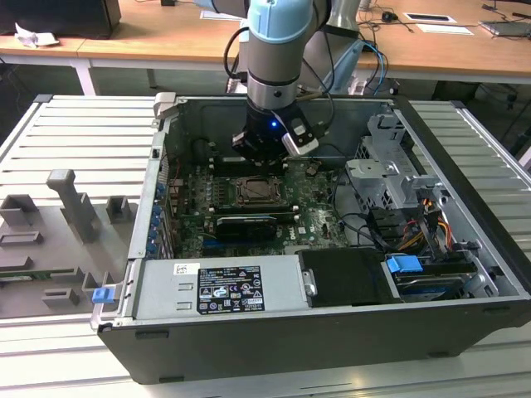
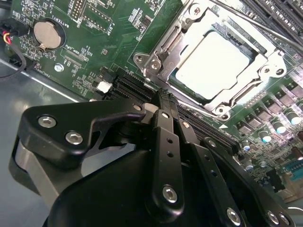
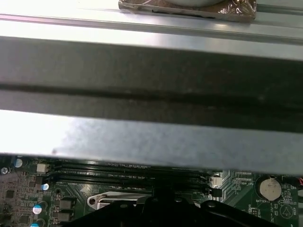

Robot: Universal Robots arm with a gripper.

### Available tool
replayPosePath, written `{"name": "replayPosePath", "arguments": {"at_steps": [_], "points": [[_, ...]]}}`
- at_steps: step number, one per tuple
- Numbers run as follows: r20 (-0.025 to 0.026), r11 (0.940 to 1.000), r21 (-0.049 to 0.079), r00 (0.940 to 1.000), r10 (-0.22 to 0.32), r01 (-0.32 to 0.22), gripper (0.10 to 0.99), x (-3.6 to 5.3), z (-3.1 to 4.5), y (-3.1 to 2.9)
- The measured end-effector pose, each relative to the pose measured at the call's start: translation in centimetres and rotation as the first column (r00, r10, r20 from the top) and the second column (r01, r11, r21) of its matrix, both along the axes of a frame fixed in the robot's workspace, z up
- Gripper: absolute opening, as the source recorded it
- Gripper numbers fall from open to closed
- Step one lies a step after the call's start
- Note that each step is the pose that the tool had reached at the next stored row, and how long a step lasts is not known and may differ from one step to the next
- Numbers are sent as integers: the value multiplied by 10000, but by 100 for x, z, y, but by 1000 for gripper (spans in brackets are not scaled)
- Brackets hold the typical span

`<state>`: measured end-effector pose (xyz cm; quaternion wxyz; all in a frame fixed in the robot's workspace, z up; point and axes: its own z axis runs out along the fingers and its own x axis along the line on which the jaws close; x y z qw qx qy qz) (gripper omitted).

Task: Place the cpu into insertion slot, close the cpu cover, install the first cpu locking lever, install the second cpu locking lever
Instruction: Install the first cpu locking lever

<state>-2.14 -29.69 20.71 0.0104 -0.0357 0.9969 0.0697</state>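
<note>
Gripper hangs inside the open computer case, low over the motherboard at the far side of the socket. In the second wrist view its black fingers stand pressed together, jaws closed with nothing between them, their tip just beside the memory slots that run along the socket's edge.

In the same view the cpu lies flat in the insertion slot, its pale metal top showing through the square cut-out of the cpu cover, which lies down over it. A thin lever runs along one side of the cover; whether it is latched cannot be told.

A round coin battery sits on the board well apart from the socket. In the exterior view the slot appears as a dark square in the board's middle, a black graphics card lies nearer the camera, and a blue clip sits towards the exterior view's right.
</note>
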Motion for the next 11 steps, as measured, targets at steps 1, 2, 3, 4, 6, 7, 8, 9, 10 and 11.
{"name": "replayPosePath", "arguments": {"at_steps": [1, 2, 3, 4, 6, 7, 8, 9, 10, 11], "points": [[1, 10000, -24, 10000, 1, -1, 106, 1, -8, 0], [0, 10000, -42, 10000, 1, -1, 106, 1, -13, 0], [0, 10000, -60, 10000, 1, -1, 106, 1, -18, 0], [0, 10000, -83, 10000, 1, -1, 106, 1, -21, 0], [-2, 9999, -108, 10000, 2, -2, 106, 1, -23, -1], [-1, 9999, -111, 10000, 1, -1, 106, 1, -23, -1], [2, 9999, -123, 10000, 0, 0, 106, 1, -25, 1], [1, 9998, -185, 10000, -1, 1, 106, 1, -29, 1], [0, 9996, -285, 10000, 0, 0, 106, 3, -32, 0], [0, 9994, -359, 10000, 1, -1, 106, 5, -35, 0]]}}
